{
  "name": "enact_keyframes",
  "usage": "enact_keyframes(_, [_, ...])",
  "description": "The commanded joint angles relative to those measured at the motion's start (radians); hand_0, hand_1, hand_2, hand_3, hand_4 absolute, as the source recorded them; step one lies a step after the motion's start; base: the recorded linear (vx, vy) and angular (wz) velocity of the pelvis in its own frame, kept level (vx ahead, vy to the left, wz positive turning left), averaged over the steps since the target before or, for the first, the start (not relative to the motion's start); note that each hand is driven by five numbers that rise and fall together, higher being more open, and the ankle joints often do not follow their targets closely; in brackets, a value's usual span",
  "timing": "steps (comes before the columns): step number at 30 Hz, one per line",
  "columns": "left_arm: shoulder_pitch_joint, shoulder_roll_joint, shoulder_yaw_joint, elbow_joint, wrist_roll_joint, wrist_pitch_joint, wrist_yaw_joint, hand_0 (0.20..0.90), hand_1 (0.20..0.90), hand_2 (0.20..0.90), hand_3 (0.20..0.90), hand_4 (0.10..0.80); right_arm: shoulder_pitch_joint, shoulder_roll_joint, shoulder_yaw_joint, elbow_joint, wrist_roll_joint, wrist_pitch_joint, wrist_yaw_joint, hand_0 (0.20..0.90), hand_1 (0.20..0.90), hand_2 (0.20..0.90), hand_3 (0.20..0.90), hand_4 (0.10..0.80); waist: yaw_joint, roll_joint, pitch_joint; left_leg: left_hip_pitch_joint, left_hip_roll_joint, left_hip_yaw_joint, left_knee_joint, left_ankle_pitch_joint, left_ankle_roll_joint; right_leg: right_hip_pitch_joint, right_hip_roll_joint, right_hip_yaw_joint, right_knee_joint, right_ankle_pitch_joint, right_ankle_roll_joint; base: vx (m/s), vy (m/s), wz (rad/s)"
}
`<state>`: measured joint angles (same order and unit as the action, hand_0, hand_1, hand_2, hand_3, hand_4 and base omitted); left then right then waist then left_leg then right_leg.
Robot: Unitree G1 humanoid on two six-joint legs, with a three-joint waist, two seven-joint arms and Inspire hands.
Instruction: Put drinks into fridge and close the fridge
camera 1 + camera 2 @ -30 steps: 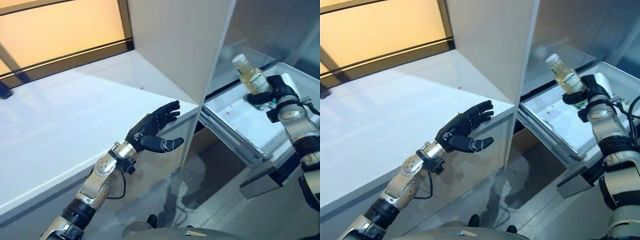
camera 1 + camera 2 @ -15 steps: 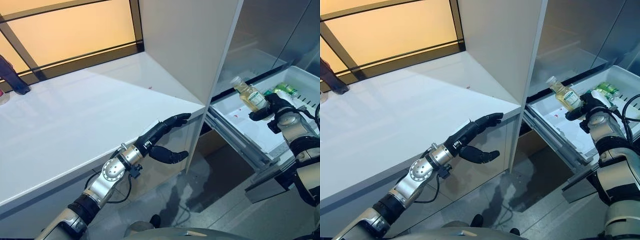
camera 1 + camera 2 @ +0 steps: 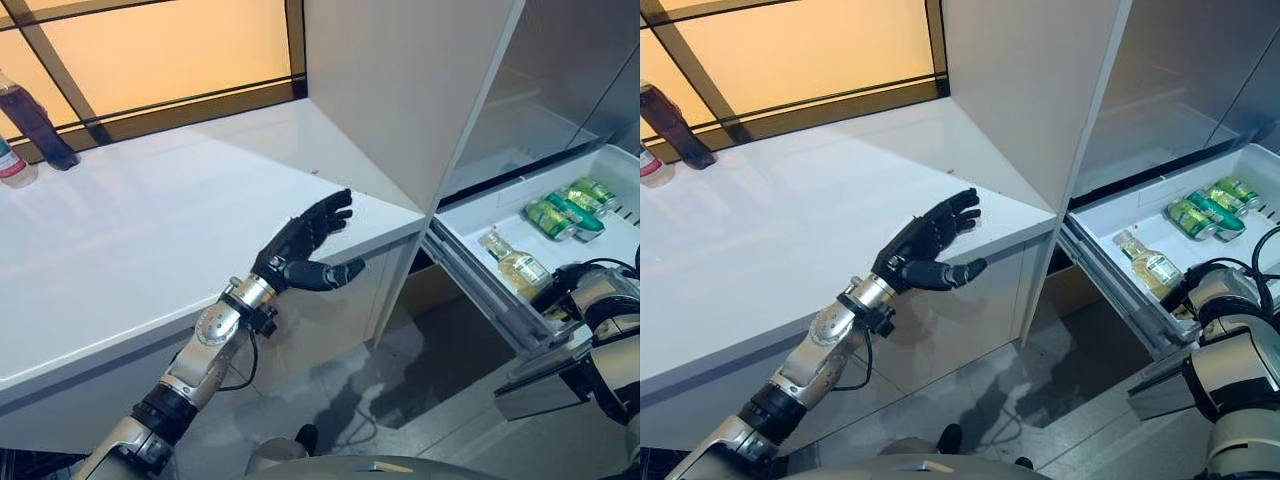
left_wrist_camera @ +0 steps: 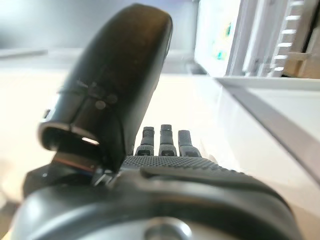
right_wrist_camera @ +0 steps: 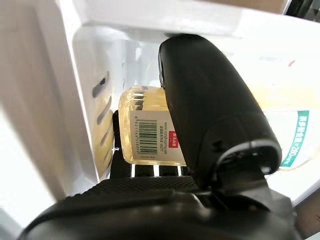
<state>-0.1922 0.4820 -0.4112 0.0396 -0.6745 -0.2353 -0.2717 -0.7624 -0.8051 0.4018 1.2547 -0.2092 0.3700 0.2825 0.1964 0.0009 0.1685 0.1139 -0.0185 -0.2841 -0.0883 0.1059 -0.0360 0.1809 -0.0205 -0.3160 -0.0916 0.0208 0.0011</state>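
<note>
A yellow drink bottle lies on its side in the pulled-out white fridge drawer, its cap towards the drawer's inner end. My right hand sits low at the drawer's near end, shut on the bottle's base. In the right wrist view the thumb crosses the bottle and fingers lie beneath it. Several green cans lie farther back in the drawer. My left hand hovers open over the counter's front corner, holding nothing.
The white counter runs left of the fridge's tall white side panel. A dark bottle and a smaller bottle stand at the counter's far left by the window. Grey floor lies below the drawer.
My right hand has brought the bottle down from upright above the drawer to lying inside it. The left hand has shifted slightly at about the same height. The camera has shifted.
</note>
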Motion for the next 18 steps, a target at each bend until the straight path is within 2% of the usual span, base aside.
enact_keyframes(1, [-0.068, -0.01, -0.001, -0.198, -0.151, 0.065, -0.162, 0.9, 0.9, 0.9, 0.9, 0.8, -0.025, 0.032, 0.034, -0.024, -0.024, 0.039, 0.057, 0.3, 0.3, 0.3, 0.2, 0.1, 0.005, -0.049, -0.045, -0.003, -0.005, 0.107, 0.013, -0.058, 0.018, -0.016, 0.002, 0.058, 0.109, -0.068, -0.007, 0.015, -0.008, 0.04])
enact_keyframes(2, [-0.078, -0.024, -0.027, -0.215, -0.213, 0.143, -0.21, 0.9, 0.9, 0.9, 0.9, 0.8, -0.028, 0.046, 0.037, -0.018, -0.029, 0.045, 0.053, 0.3, 0.3, 0.3, 0.2, 0.1, -0.001, -0.045, -0.044, -0.002, -0.003, 0.112, 0.012, -0.059, 0.017, -0.016, 0.003, 0.061, 0.107, -0.066, -0.005, 0.004, 0.0, 0.03])
enact_keyframes(4, [-0.083, -0.035, -0.054, -0.222, -0.26, 0.198, -0.241, 0.9, 0.9, 0.9, 0.9, 0.8, -0.032, 0.054, 0.041, -0.017, -0.036, 0.053, 0.054, 0.3, 0.3, 0.3, 0.2, 0.1, -0.007, -0.041, -0.042, -0.002, -0.001, 0.118, 0.013, -0.059, 0.017, -0.017, 0.003, 0.064, 0.106, -0.065, -0.004, -0.015, 0.007, 0.04])
enact_keyframes(5, [-0.086, -0.047, -0.085, -0.224, -0.299, 0.26, -0.28, 0.9, 0.9, 0.9, 0.9, 0.8, -0.034, 0.061, 0.043, -0.014, -0.041, 0.053, 0.051, 0.3, 0.3, 0.3, 0.2, 0.1, -0.013, -0.037, -0.039, -0.004, 0.001, 0.124, 0.013, -0.059, 0.016, -0.019, 0.003, 0.067, 0.105, -0.063, -0.003, -0.029, 0.012, 0.04])
enact_keyframes(9, [-0.083, -0.074, -0.191, -0.215, -0.37, 0.366, -0.323, 0.9, 0.9, 0.9, 0.9, 0.8, -0.066, 0.079, 0.07, 0.003, -0.059, 0.049, 0.054, 0.3, 0.3, 0.3, 0.2, 0.1, -0.029, -0.025, -0.03, -0.012, 0.004, 0.137, 0.014, -0.058, 0.015, -0.03, 0.002, 0.079, 0.103, -0.059, 0.001, -0.051, 0.021, 0.02])
enact_keyframes(10, [-0.086, -0.084, -0.236, -0.2, -0.376, 0.371, -0.335, 0.9, 0.9, 0.9, 0.9, 0.8, -0.085, 0.089, 0.085, 0.014, -0.059, 0.039, 0.049, 0.9, 0.9, 0.9, 0.9, 0.8, -0.034, -0.019, -0.023, -0.021, 0.005, 0.143, 0.015, -0.055, 0.014, -0.04, 0.0, 0.084, 0.103, -0.055, 0.003, -0.104, 0.022, -0.01])
enact_keyframes(14, [-0.092, -0.095, -0.293, -0.17, -0.382, 0.363, -0.364, 0.9, 0.9, 0.9, 0.9, 0.8, -0.129, 0.1, 0.116, 0.023, -0.046, 0.015, 0.043, 0.9, 0.9, 0.9, 0.9, 0.8, -0.044, -0.007, -0.005, -0.044, 0.007, 0.153, 0.015, -0.047, 0.015, -0.066, -0.002, 0.096, 0.099, -0.045, 0.006, -0.113, 0.015, -0.02])
enact_keyframes(18, [-0.104, -0.099, -0.307, -0.17, -0.413, 0.351, -0.356, 0.9, 0.9, 0.9, 0.9, 0.8, -0.16, 0.103, 0.145, 0.013, -0.016, 0.001, 0.051, 0.9, 0.9, 0.9, 0.9, 0.8, -0.054, 0.001, 0.017, -0.063, 0.008, 0.164, 0.013, -0.042, 0.017, -0.085, -0.004, 0.11, 0.089, -0.032, 0.008, -0.14, 0.004, -0.07])
